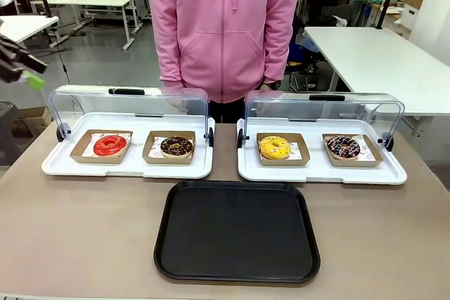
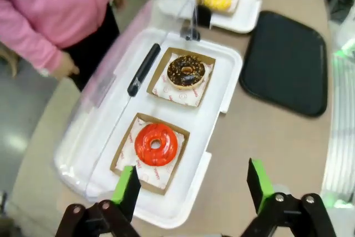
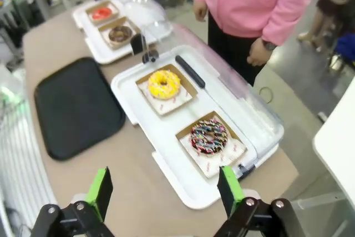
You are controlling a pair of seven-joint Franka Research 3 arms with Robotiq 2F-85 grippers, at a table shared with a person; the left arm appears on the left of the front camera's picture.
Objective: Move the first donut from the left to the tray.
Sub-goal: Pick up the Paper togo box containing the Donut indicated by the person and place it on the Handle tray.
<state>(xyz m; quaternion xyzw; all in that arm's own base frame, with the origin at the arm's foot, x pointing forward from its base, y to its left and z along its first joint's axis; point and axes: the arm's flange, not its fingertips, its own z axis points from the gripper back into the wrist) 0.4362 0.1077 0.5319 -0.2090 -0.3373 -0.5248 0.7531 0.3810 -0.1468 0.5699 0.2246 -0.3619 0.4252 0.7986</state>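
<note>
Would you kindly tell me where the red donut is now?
Front view: the red donut sits at the left end of the left white display tray, beside the chocolate donut.

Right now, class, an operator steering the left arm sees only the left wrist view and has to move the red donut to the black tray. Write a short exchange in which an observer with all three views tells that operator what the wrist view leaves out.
Operator: The red donut lies ahead of my open left gripper. What sits beyond the yellow donut?
Observer: A chocolate donut with coloured sprinkles, in the same white display tray.
Operator: And where is the other arm?
Observer: The right gripper is open, hovering above the end of the table nearest that sprinkled donut.
</note>
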